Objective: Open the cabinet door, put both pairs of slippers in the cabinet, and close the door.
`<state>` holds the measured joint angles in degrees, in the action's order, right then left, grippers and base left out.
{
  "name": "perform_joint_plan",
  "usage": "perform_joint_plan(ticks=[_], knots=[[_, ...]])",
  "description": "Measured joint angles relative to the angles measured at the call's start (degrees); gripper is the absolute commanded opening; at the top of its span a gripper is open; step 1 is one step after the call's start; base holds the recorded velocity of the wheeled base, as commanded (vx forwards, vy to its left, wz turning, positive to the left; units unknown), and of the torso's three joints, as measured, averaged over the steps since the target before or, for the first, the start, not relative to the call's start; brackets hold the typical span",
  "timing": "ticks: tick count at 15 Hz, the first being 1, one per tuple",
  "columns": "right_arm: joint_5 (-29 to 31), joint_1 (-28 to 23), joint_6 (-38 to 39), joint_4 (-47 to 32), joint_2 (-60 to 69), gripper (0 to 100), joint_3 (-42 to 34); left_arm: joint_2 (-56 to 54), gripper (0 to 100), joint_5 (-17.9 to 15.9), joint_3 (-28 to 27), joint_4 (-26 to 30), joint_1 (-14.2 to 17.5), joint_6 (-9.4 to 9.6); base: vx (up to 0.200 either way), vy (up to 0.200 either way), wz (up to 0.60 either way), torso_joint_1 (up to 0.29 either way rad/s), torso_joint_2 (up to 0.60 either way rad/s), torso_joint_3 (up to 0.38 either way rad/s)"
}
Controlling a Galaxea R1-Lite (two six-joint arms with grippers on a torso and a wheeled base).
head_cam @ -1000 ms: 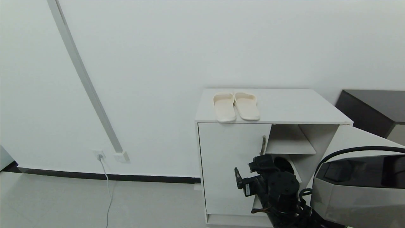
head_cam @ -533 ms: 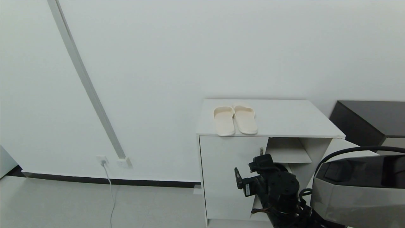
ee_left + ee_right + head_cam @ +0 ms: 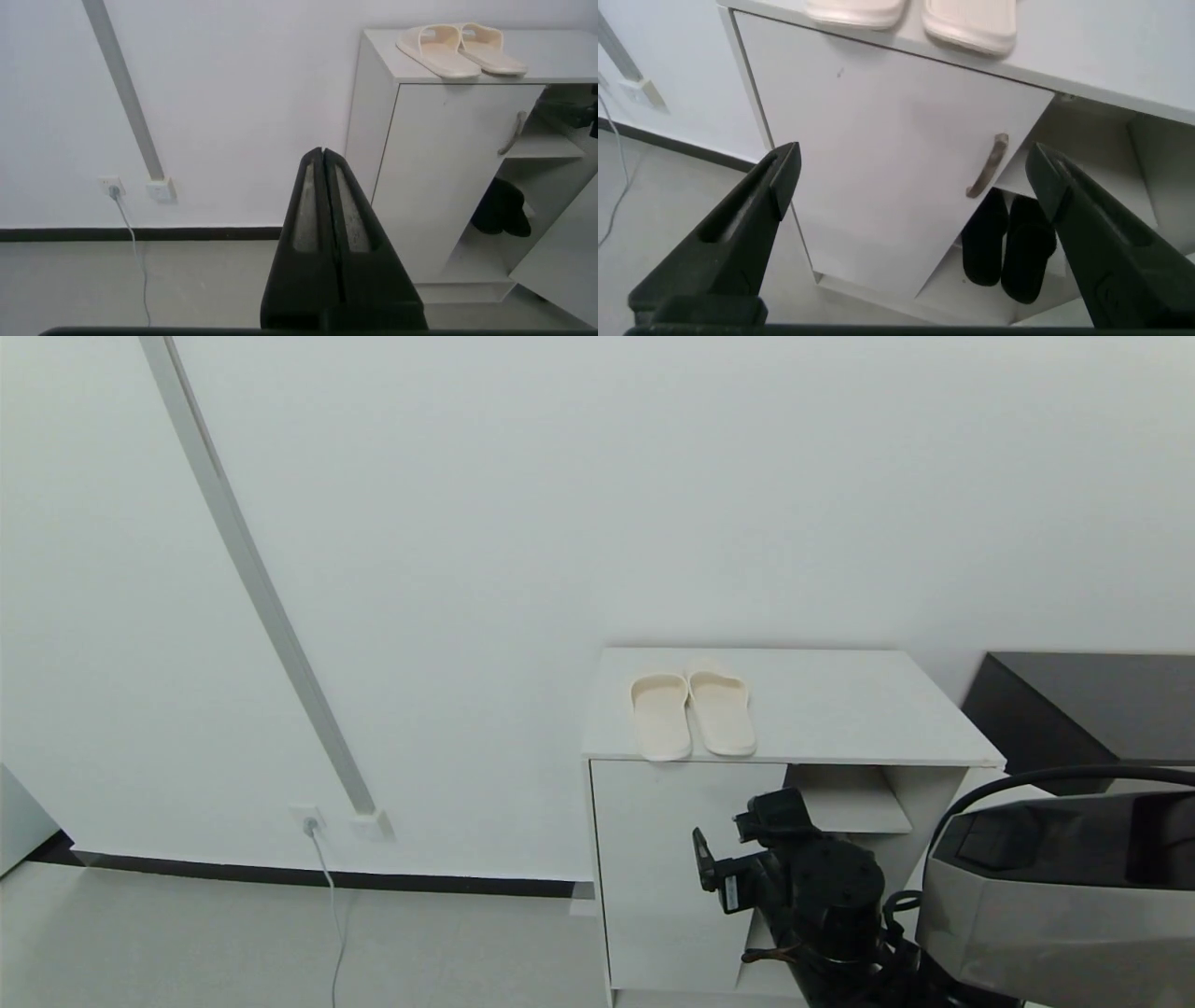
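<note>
Cream foam slippers (image 3: 693,714): set side by side on the white wooden cabinet (image 3: 840,709).
Black slippers (image 3: 1008,245): seen inside the cabinet's open right compartment.
Left gripper (image 3: 322,159): fingers pressed together, nothing held.
Right gripper (image 3: 913,161): spread wide, nothing held.

Head far, wrists nearer, same cabinet (image 3: 840,709)

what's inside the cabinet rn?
Open right side: a black slipper pair low down, with a shelf above it. The left side sits behind the shut door, so its contents are hidden.
</note>
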<state>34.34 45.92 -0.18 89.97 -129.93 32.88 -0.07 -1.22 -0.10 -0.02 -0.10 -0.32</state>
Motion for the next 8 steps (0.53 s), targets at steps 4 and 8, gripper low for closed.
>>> perform_joint_plan(ticks=[4, 8], knots=[[-1.7, -0.3, -0.7, -0.1, 0.2, 100, 1.0, 0.0, 0, 0.0, 0.0, 0.0, 0.0, 0.11, 0.0, 0.0, 0.0, 0.0, 0.0, 0.0], [-2.8, -1.2, -2.4, -4.5, 1.8, 100, 5.4, 0.0, 0, -0.1, 0.0, 0.0, 0.0, 0.18, 0.0, 0.0, 0.0, 0.0, 0.0, 0.0]])
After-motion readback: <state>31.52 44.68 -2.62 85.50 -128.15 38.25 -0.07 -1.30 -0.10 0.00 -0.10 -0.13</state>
